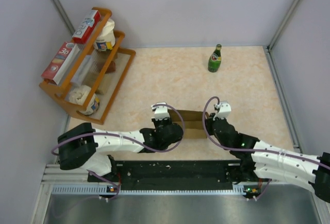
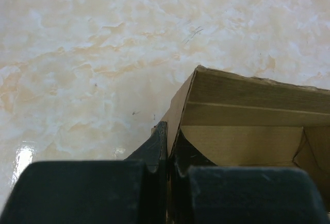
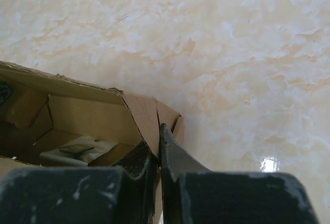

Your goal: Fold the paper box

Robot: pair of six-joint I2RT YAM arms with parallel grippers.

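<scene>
The brown paper box (image 1: 192,123) stands on the table between my two arms, partly hidden by them in the top view. My left gripper (image 2: 169,136) is shut on the box's left end wall (image 2: 178,108), one finger outside and one inside. My right gripper (image 3: 158,139) is shut on the box's right end wall (image 3: 147,118), pinching the cardboard the same way. The open inside of the box (image 3: 77,116) shows in both wrist views, with something pale lying at the bottom (image 3: 72,152).
A green bottle (image 1: 215,59) stands at the back of the table. A wooden rack (image 1: 82,69) with red-and-white cartons (image 1: 61,62) and jars sits at the back left. Grey walls close in the table on three sides.
</scene>
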